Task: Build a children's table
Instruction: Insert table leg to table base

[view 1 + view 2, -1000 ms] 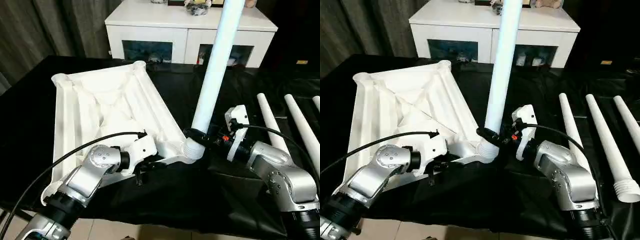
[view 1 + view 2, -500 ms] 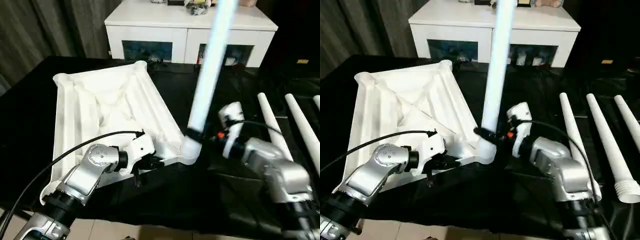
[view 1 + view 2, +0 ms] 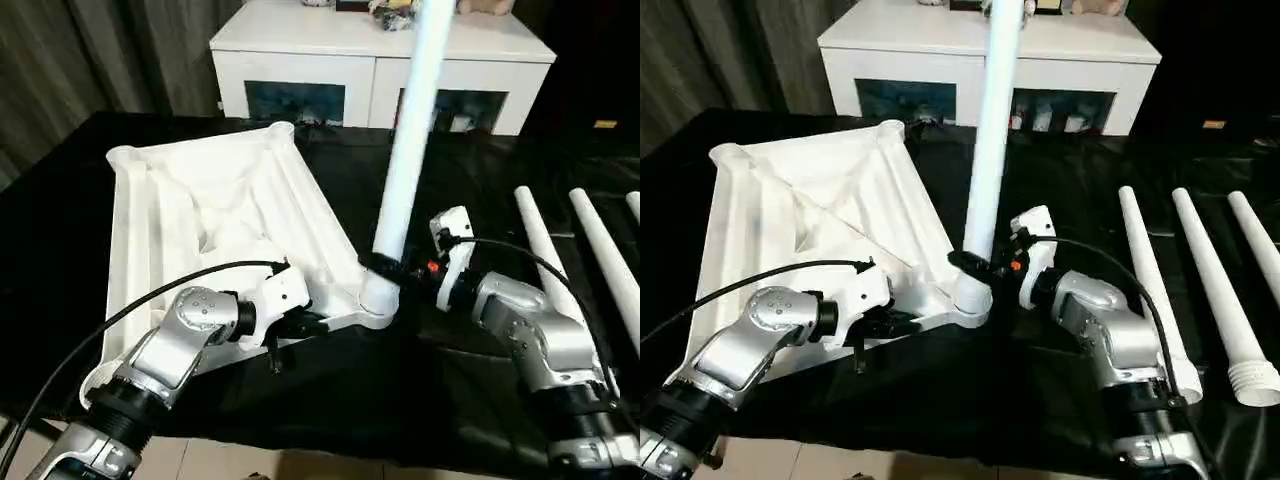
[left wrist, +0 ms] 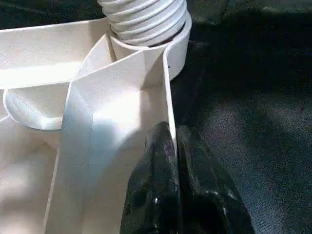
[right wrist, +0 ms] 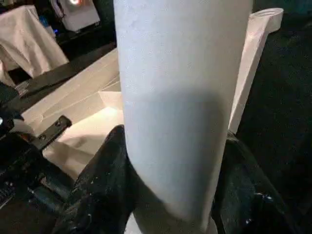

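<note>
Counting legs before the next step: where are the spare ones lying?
Three spare legs lie side by side on the black cloth, to the right of the right gripper.

White leg [image 3: 405,170] upright in tabletop [image 3: 190,215] socket (ribs up).

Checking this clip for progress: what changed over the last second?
The leg held by the right gripper swung from a rightward tilt to nearly upright in the corner socket. The left gripper stayed clamped on the tabletop wall; three spare legs stayed put.
</note>
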